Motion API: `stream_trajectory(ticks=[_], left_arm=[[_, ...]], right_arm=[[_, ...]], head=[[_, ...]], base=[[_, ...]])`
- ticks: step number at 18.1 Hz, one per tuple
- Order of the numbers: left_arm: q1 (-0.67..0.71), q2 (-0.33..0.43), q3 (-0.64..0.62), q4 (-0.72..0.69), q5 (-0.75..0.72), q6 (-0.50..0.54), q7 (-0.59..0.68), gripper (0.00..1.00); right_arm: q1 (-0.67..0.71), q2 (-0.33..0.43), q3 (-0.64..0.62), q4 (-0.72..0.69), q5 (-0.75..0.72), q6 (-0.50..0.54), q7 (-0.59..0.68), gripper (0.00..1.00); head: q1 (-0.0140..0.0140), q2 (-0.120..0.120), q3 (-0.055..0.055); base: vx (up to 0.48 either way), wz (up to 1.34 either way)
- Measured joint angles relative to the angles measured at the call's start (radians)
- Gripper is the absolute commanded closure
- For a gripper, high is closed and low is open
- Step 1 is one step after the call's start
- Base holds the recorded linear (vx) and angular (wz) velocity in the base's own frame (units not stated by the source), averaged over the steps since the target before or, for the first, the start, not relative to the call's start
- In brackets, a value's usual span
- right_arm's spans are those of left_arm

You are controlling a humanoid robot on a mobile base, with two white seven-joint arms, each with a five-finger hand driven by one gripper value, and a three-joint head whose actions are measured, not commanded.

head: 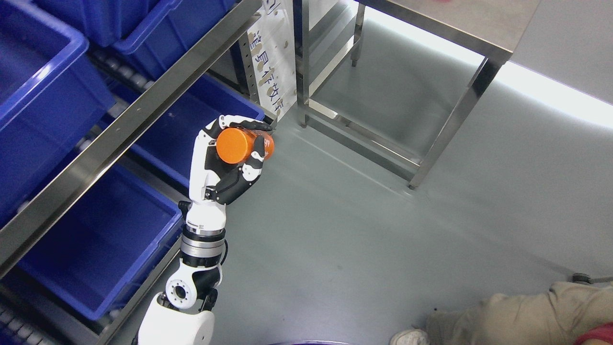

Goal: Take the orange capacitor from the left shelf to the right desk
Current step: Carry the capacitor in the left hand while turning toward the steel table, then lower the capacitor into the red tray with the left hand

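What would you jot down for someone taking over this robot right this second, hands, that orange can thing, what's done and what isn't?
Left hand: fingers closed around the orange capacitor, held in the air beside the blue bins of the left shelf, above the grey floor.
Right hand: not in view.
Done: capacitor is out of the shelf and gripped.
Left: carry it right to the steel desk at upper right and set it down.
Note: a person's leg is at lower right.

A grey-green floor (335,230) spreads beneath a steel table (479,28); bright light strips the floor behind its leg (450,124), left of it steel racking (306,62).
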Motion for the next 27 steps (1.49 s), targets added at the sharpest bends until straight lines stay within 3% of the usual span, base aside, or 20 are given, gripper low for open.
stream_trajectory(ticks=[13,18,27], left_arm=[[-0.036,0.0,-0.062,-0.001,0.0,0.02,0.0,0.97],[-0.082,0.0,-0.087,0.001,0.0,0.074,0.0,0.97],[-0.318,0.0,-0.109,0.065,0.0,0.352,0.007,0.96]], right_arm=[[0.0,0.0,0.0,0.0,0.0,0.0,0.0,0.0],[0.0,0.0,0.0,0.0,0.0,0.0,0.0,0.0],[0.0,0.0,0.0,0.0,0.0,-0.004,0.0,0.0]], head=[[0.0,0.0,0.0],[0.0,0.0,0.0],[0.0,0.0,0.0]], base=[[0.396,-0.37],[0.378,-0.21],[0.265,-0.1]])
